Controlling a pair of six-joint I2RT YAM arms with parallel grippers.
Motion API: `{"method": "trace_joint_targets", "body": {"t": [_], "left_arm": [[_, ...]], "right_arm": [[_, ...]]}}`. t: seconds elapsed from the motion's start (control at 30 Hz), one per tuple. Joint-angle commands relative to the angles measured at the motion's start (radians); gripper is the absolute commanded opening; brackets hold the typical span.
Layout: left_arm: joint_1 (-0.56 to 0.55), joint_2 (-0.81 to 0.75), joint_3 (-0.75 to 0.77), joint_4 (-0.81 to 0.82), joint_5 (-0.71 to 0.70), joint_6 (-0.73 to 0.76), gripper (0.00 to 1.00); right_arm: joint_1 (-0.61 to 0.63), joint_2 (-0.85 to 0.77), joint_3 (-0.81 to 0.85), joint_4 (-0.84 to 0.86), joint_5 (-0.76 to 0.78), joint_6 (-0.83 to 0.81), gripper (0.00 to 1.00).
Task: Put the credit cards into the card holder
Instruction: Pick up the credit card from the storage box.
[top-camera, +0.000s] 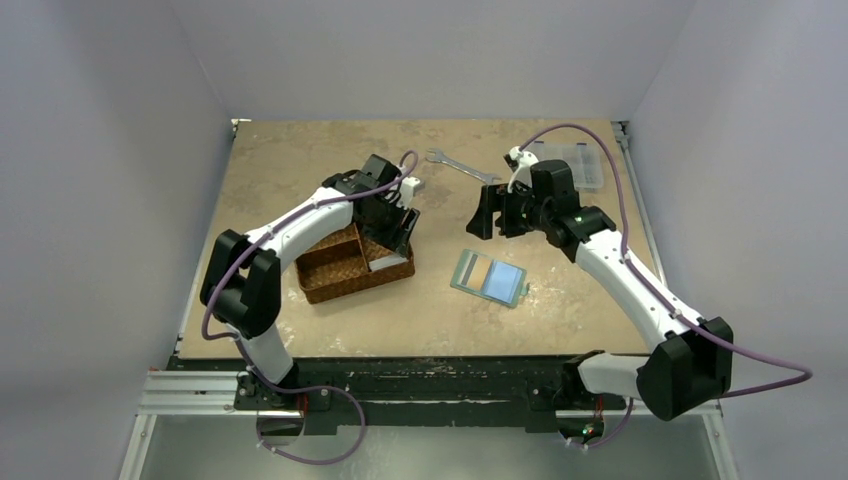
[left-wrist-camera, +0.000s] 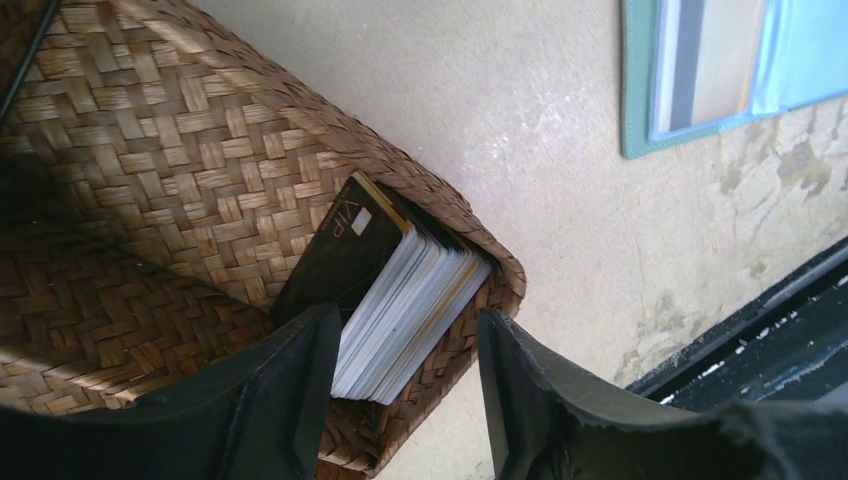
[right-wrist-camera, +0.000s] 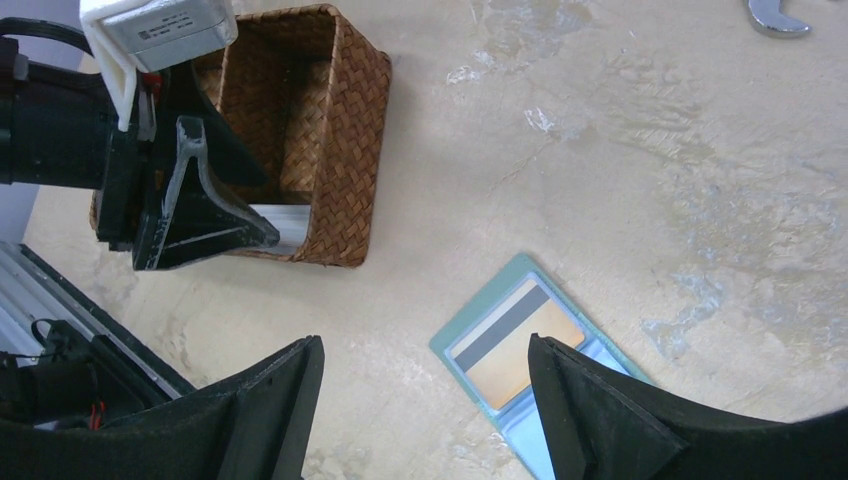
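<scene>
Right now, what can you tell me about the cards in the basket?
The cards are a thick stack of thin plastic rectangles standing on edge, leaning in the end compartment of the basket. The outer card is black with pale "VIP" letters and a small pale square; the others show white edges, a few yellow. The left gripper is open, a finger on each side of the stack, one close to the black card; I cannot tell if it touches.

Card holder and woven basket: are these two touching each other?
Apart. The top view shows a band of bare table between the card holder and the basket.
</scene>
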Motion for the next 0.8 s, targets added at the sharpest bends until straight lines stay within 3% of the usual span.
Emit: {"method": "trace_joint_targets", "body": {"t": [0.0, 0.17, 0.37, 0.77], "left_arm": [[0.001, -0.019, 0.04, 0.009, -0.044, -0.018, 0.54], [0.016, 0.058, 0.107, -0.074, -0.025, 0.051, 0.54], [0.051, 0.109, 0.136, -0.06, 0.08, 0.057, 0.54], [0.119, 0.165, 0.14, -0.072, 0.235, 0.067, 0.72]], "right_arm": [[-0.002, -0.007, 0.053, -0.04, 0.02, -0.06, 0.83], [-0.005, -0.011, 0.052, -0.058, 0.027, -0.074, 0.83], [-0.008, -0.003, 0.055, -0.064, 0.028, -0.084, 0.83], [-0.008, 0.016, 0.066, -0.078, 0.032, -0.094, 0.83]]}}
